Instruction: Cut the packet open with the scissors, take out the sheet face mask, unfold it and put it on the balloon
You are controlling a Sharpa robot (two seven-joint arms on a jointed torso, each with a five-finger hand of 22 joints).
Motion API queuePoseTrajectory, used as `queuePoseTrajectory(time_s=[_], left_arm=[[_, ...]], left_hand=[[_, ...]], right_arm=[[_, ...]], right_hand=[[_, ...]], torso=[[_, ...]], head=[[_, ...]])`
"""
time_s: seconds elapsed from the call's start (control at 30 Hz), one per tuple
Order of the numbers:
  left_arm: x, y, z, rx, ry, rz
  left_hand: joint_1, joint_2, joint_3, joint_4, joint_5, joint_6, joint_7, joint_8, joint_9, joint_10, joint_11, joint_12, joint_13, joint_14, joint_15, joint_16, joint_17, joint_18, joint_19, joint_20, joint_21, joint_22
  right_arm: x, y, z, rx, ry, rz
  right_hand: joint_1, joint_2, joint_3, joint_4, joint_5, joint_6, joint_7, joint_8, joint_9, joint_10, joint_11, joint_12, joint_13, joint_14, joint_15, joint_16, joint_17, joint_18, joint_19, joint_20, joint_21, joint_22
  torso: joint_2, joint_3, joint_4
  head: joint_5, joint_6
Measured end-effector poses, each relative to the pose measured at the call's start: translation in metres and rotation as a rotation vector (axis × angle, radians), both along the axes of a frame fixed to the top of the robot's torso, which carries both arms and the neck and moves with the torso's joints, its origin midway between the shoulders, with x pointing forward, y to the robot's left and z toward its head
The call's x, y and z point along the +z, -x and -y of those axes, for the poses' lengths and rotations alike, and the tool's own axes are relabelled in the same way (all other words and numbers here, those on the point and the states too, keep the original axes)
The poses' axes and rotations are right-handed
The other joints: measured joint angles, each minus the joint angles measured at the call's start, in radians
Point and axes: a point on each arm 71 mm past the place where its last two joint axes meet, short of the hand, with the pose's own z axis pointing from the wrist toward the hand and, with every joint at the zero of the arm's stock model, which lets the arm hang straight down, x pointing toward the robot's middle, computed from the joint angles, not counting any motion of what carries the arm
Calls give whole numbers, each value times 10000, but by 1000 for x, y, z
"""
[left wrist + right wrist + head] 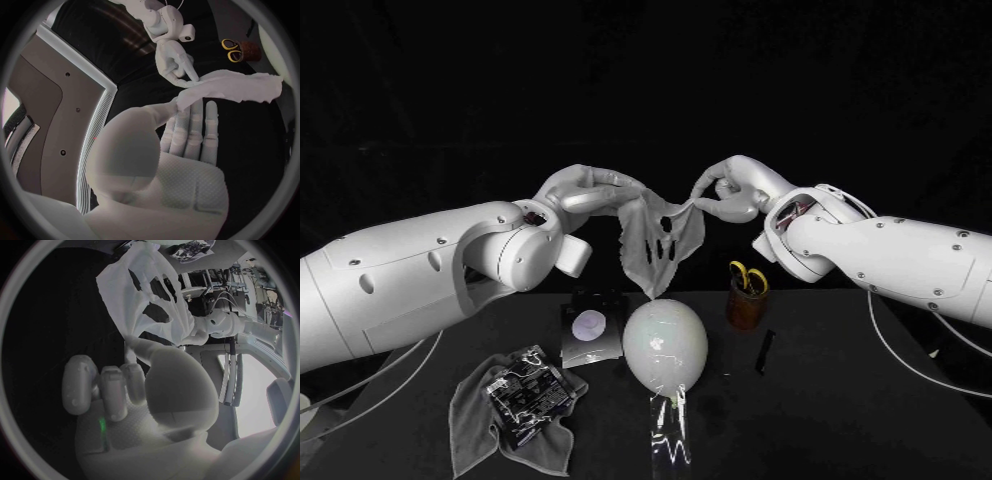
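Observation:
The white sheet mask [655, 240] hangs unfolded in the air, stretched between both hands, its eye and mouth holes showing. My left hand [593, 194] pinches its upper left corner and my right hand [726, 192] pinches the upper right corner. Below the mask, the white balloon [664, 342] stands on the table. In the left wrist view my left hand [187, 135] holds the mask [231, 87] opposite my right hand [175, 60]. From the right wrist, my right hand [125, 385] grips the mask [150, 295] across from my left hand [212, 324]. The yellow-handled scissors [749, 279] stand in a brown cup.
The opened packet [591, 332] lies left of the balloon. A grey cloth [502, 420] with a shiny wrapper [531, 392] on it lies at the front left. A thin black stick [766, 352] rests right of the balloon, near the brown cup [746, 310].

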Motion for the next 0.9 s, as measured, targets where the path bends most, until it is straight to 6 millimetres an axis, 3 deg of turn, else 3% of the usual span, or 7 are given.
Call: queuePoseTrajectory(time_s=[0.33, 0.6, 0.9], left_arm=[[0, 23, 34, -640, 520, -445], [0, 37, 59, -898, 1044, -704], [-14, 51, 77, -748, 1638, -1239]], left_hand=[[1, 0, 0, 0, 0, -3, 3, -11, 0, 72, -6, -53, -36, 263, -117, 193, 73, 59, 390, -67, 159, -1], [0, 0, 0, 0, -2, 34, -33, -37, 0, 108, -38, -93, -83, 347, -132, 233, 72, 59, 604, -174, 234, -1], [-3, -4, 42, 42, -29, 56, -54, -97, 0, 164, -89, -150, -119, 401, -182, 233, 71, 55, 677, -247, 234, -24]], right_arm=[[2, 4, 24, -215, 74, 116], [3, 7, 39, -365, 134, 217], [3, 12, 50, -426, 211, 246]], right_hand=[[0, 0, 24, -24, -7, 34, -34, 20, 0, -1, 0, -4, 5, 0, 0, -4, -5, 0, 0, 0, 28, 0], [-26, -26, 30, -31, -7, 33, -35, 20, 0, 23, -25, -26, 9, 0, 0, 8, -8, 1, 0, 0, 87, 6], [-26, -25, 30, -30, -8, 30, -35, 19, 0, 24, -26, -27, 8, 0, 0, 3, -5, 1, 0, 0, 87, 5]], torso=[[-215, 105, -60], [-365, 181, -128], [-476, 250, -167]], head=[[-127, -75], [-135, -59], [-335, -94]])
